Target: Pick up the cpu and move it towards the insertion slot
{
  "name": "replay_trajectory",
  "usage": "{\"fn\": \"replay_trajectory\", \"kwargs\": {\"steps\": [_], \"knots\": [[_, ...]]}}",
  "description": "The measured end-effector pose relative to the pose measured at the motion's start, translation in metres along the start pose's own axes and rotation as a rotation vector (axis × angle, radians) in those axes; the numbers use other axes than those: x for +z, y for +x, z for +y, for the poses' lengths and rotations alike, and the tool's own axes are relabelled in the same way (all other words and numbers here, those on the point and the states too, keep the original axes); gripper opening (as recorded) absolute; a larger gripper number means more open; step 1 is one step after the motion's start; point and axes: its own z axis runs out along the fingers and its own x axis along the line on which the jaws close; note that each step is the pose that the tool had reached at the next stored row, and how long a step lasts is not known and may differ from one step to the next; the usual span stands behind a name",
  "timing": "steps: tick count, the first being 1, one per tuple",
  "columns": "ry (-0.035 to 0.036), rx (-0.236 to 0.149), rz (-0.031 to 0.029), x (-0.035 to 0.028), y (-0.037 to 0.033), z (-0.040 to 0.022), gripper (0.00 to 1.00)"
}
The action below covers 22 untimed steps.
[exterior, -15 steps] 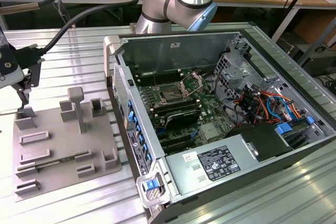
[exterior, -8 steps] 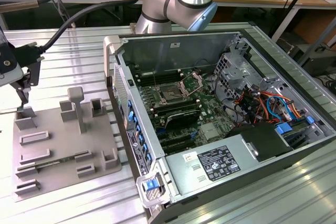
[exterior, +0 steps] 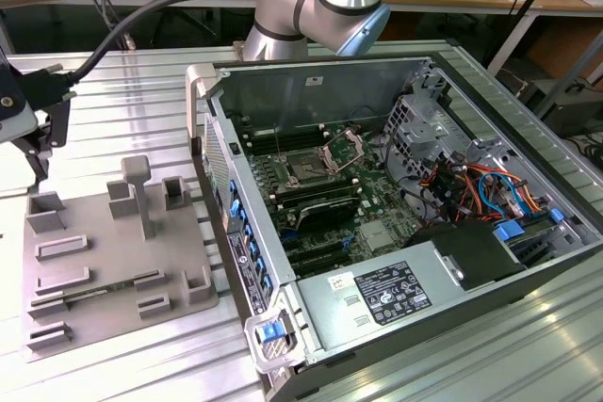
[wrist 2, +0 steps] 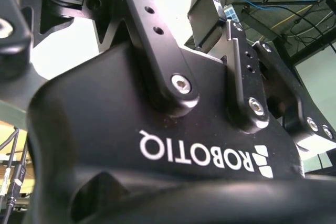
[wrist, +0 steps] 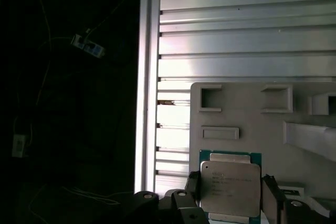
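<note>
Cpu (wrist: pixel 230 184) is pinched by two opposite edges between the gripper's (wrist: pixel 231 188) fingers (wrist: pixel 192 188) in the first wrist view, over the grey fixture plate (wrist: pixel 247 124). We can tell that it hangs clear, not resting there. We judge the edge hold keeps its flat faces free for seating. In the exterior view the insertion slot (exterior: pixel 306 172) lies inside the open computer case (exterior: pixel 320 91), well apart, toward two o'clock from the plate.

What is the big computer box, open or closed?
Open. In the exterior view the computer case has no side cover, so the motherboard shows inside.
</note>
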Motion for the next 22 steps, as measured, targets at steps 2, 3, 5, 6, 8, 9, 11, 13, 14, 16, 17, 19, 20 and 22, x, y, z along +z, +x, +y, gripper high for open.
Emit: {"fn": "replay_trajectory", "kwargs": {"steps": [2,3,5,6,8,9,11,13,14,16,17,19,20,22], "knots": [[-0.0002,0.000,-0.0001,-0.0006,0.0000,0.0000,0.55],[-0.0001,0.000,-0.0001,-0.0009,0.0000,0.0000,0.55],[-0.0001,0.000,0.0000,-0.0016,0.0000,0.0001,0.55],[-0.0001,0.000,0.0000,-0.0019,0.0000,0.0001,0.55],[-0.0002,0.000,0.0000,-0.0028,0.0000,0.0001,0.55],[-0.0001,0.000,-0.0001,-0.0033,0.0000,0.0001,0.55],[-0.0002,0.000,0.0000,-0.0041,0.0000,0.0002,0.55],[-0.0001,0.000,0.0000,-0.0051,0.0000,0.0003,0.55],[-0.0002,0.000,-0.0001,-0.0054,0.0000,0.0003,0.55],[-0.0002,0.000,0.0000,-0.0063,0.0000,0.0003,0.55],[-0.0001,0.000,0.0000,-0.0068,0.0000,0.0003,0.55],[-0.0002,0.000,0.0000,-0.0077,0.0000,0.0004,0.55],[-0.0002,0.000,0.0000,-0.0081,0.0000,0.0004,0.55],[-0.0002,0.000,0.0000,-0.0103,0.0000,0.0005,0.55]]}}
